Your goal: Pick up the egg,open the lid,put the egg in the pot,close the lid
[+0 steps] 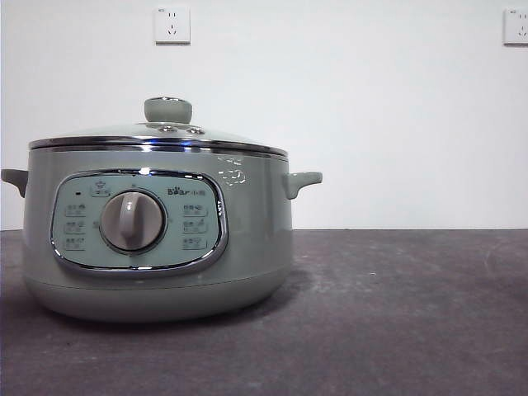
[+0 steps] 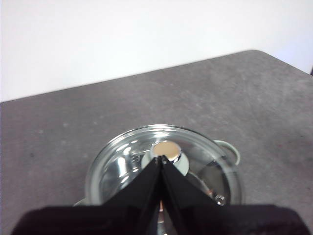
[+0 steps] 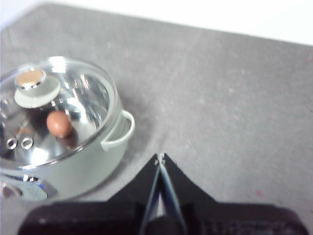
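Observation:
The sage-green pot stands at the left of the grey table, with the glass lid seated flat on it and the pale-green knob on top. In the right wrist view the reddish-brown egg lies inside the pot, seen through the lid. My left gripper is shut and empty, higher than the lid, with its tips in front of the pot. My right gripper is shut and empty, above the table beside the pot's handle. Neither arm shows in the front view.
The grey table stretches to the right of the pot. A white wall stands behind it with two sockets. The table's far edge and a rounded corner show in the left wrist view.

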Robot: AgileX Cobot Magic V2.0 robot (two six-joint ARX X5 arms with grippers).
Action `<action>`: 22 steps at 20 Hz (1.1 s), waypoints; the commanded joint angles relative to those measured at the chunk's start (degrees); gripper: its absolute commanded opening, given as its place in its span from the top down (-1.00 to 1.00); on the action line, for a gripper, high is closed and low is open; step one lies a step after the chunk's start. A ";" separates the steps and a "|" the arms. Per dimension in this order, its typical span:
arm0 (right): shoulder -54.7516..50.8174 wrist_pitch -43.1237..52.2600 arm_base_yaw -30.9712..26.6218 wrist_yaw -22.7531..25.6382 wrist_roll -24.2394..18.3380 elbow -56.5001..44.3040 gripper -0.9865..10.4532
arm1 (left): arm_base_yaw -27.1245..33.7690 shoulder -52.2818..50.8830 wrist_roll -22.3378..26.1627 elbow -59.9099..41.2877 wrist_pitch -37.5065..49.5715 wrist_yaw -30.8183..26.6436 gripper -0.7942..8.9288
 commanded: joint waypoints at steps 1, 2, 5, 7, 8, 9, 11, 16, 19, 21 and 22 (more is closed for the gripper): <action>-4.46 5.77 0.13 -0.02 0.59 -7.37 0.86 | -0.26 -4.20 0.87 -4.83 0.28 -1.60 0.85; -6.12 6.93 0.13 -0.02 0.61 -9.64 0.86 | -0.31 -6.14 0.87 -6.75 0.35 -1.29 0.85; -7.17 4.94 0.07 0.98 0.77 -11.47 0.86 | -0.55 -8.87 -0.81 -8.85 -2.23 -1.16 0.84; -7.19 4.87 0.02 2.01 0.81 -11.45 0.86 | -0.55 -8.68 -1.31 -8.83 -4.92 -1.70 0.84; -7.23 4.68 0.07 1.49 0.79 -11.45 0.86 | -0.55 -8.13 -1.31 -8.83 -5.84 -1.64 0.84; -7.23 4.46 0.07 1.53 0.79 -11.45 0.86 | -0.55 -7.87 -1.33 -8.83 -6.58 -1.44 0.84; -7.23 4.42 0.07 1.62 0.79 -11.45 0.86 | -0.55 -6.88 -1.33 -8.83 -7.30 -1.44 0.84; -7.30 4.42 0.07 1.62 0.79 -11.45 0.86 | -0.55 -4.68 -1.29 -8.83 -7.50 -1.51 0.84; -7.32 4.42 0.07 1.62 0.79 -11.45 0.86 | 1.36 -6.27 5.92 -8.92 -7.43 -3.10 0.84; -7.32 4.42 0.07 1.62 0.79 -11.45 0.86 | 6.01 -8.17 6.38 -10.03 -5.73 -2.49 0.84; -7.32 4.42 0.07 1.62 0.79 -11.45 0.86 | 8.94 -9.46 6.47 -11.82 -2.91 -0.55 0.84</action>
